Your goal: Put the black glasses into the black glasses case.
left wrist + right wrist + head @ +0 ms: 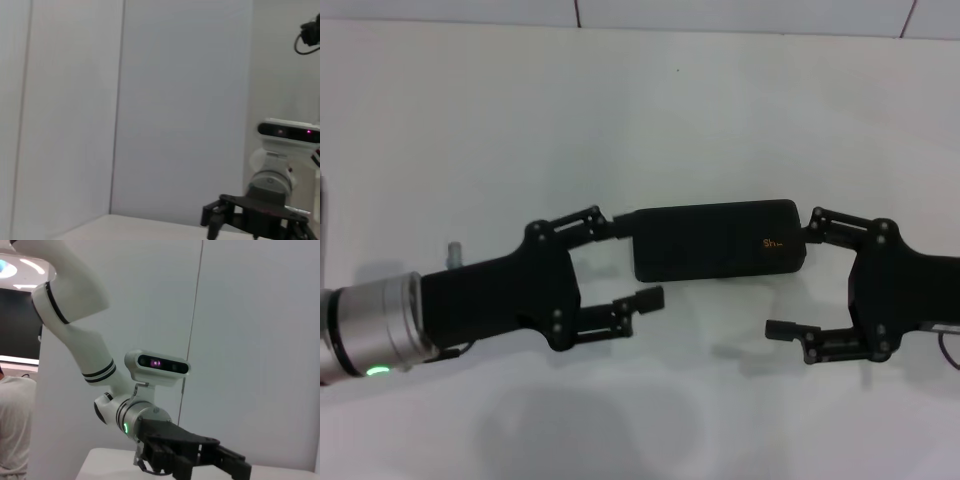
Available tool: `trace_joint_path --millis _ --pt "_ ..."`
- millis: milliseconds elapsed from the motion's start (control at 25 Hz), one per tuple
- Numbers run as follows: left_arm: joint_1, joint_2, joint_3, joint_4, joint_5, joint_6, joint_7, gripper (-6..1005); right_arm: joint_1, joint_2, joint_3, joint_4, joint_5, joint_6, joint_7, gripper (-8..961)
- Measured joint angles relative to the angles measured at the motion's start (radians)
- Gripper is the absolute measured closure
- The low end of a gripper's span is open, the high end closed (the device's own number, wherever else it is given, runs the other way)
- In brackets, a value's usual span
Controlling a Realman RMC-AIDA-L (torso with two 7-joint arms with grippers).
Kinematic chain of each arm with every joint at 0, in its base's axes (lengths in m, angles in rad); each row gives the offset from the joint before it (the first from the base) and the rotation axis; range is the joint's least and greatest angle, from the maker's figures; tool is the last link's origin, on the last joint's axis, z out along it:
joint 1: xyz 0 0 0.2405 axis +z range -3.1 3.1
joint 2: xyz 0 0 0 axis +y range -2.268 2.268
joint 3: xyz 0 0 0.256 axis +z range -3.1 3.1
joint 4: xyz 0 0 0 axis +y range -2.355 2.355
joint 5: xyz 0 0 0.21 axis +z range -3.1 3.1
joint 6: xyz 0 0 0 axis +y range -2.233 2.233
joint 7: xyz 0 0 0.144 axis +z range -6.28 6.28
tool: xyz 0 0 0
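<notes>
A: We have the black glasses case (pixel 718 241) held shut above the table (pixel 470 130), our left gripper (pixel 625 258) and right gripper (pixel 798 275) spread wide at either end, each far finger touching it.

B: If we push unevenly, it could skid or twist. What's inside?

A: We can't tell (lid down); the black glasses aren't visible anywhere.

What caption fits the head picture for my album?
Two open grippers, left and right, flank a closed black glasses case held above a white table.
</notes>
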Motion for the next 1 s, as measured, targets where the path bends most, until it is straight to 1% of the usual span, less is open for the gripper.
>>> trace_joint_path --millis 40,160,320,440,600,1000 --pt "-0.002 -0.003 0.0 -0.001 0.008 -0.003 0.0 209 0.003 0.001 0.0 0.013 0.002 0.0 -0.012 93" --pt "-0.004 -0.008 0.0 -0.003 0.027 -0.006 0.002 212 0.01 0.001 0.0 0.044 0.008 -0.005 -0.036 94" --pt "-0.002 -0.009 0.0 -0.004 0.047 -0.007 0.025 212 0.01 0.001 -0.002 0.068 0.011 -0.021 -0.064 95" --pt "0.01 -0.008 0.0 -0.004 0.052 0.0 0.049 213 0.009 0.001 -0.003 0.081 0.023 -0.026 -0.083 96" --pt "0.034 -0.003 0.0 -0.004 0.055 0.003 0.053 213 0.01 0.001 -0.003 0.11 0.035 -0.027 -0.132 95" --pt "0.065 -0.008 0.0 0.002 0.048 0.004 0.117 212 0.019 -0.001 -0.003 0.112 0.035 -0.015 -0.16 95"
